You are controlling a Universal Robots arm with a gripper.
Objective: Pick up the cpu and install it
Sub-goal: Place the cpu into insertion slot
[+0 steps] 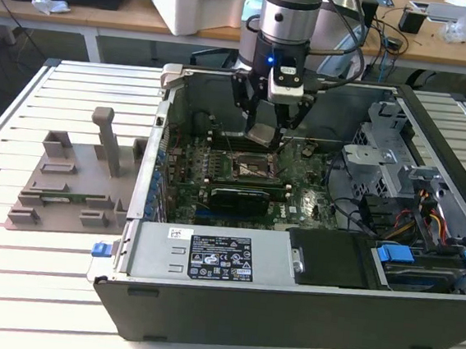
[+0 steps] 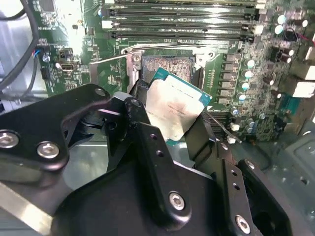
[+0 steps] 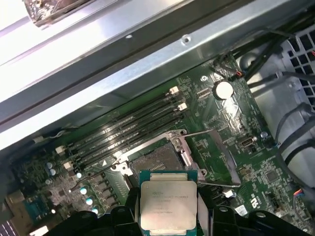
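Note:
My gripper (image 1: 265, 135) hangs inside the open computer case (image 1: 286, 312), shut on the cpu (image 1: 263, 133). The cpu is a small square chip with a silver-grey metal top and a green edge, and it is tilted. In both wrist views the black fingers (image 2: 140, 110) clamp the cpu (image 2: 172, 110) by two opposite edges. It hovers just above the open cpu socket (image 2: 167, 66) on the green motherboard, apart from it. In the first wrist view the cpu (image 3: 168, 204) sits a little short of the socket (image 3: 155, 160), whose metal load plate (image 3: 211, 152) is swung open.
Memory slots (image 3: 128, 132) run beside the socket. More memory slots lie just in front of it. The power supply (image 1: 217, 255), drive cage (image 1: 384, 148) and cables (image 1: 427, 214) crowd the case. A grey plastic block with posts (image 1: 76, 176) stands on the table at the exterior view's left.

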